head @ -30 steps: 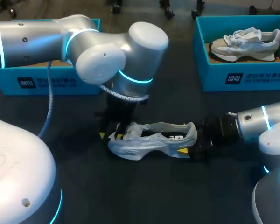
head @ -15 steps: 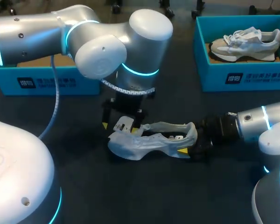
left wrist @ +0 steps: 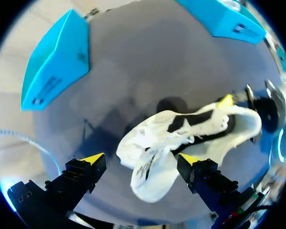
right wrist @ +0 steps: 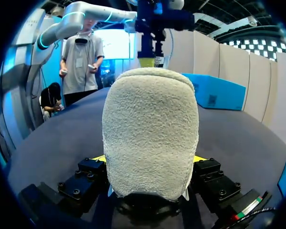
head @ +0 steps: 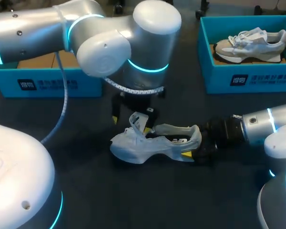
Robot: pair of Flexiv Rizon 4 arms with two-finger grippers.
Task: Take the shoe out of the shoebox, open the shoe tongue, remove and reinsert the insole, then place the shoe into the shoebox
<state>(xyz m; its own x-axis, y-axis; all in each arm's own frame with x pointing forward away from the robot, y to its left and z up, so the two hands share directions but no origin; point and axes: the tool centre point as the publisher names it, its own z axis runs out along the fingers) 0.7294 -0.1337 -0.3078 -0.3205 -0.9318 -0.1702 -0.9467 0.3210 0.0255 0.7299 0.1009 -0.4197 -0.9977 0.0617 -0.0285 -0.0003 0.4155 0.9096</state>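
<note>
Shows 1 white shoe point(head: 157, 143) out of its box, sole down on the dark table point(head: 148, 200), well apart from the blue left shoebox point(head: 47, 86) and the blue right shoebox point(head: 248, 78). Clamped at the heel point(right wrist: 150, 129) by the right gripper point(right wrist: 150, 160), 1 yellow-tipped finger pressed to each side. Above the toe end, the left gripper point(left wrist: 140, 158), fingers spread wide and gripping nothing, with the tongue point(left wrist: 155, 183) standing up loose between them. Inside the right shoebox, a 2nd shoe point(head: 250, 45), grey and white. Judged from this: step 1 done, tongue lifted open or nearly so. Left to do, by the look of it: pulling out the insole, sliding it back in, returning the shoe to a box. These views show that the insole sits inside.
</note>
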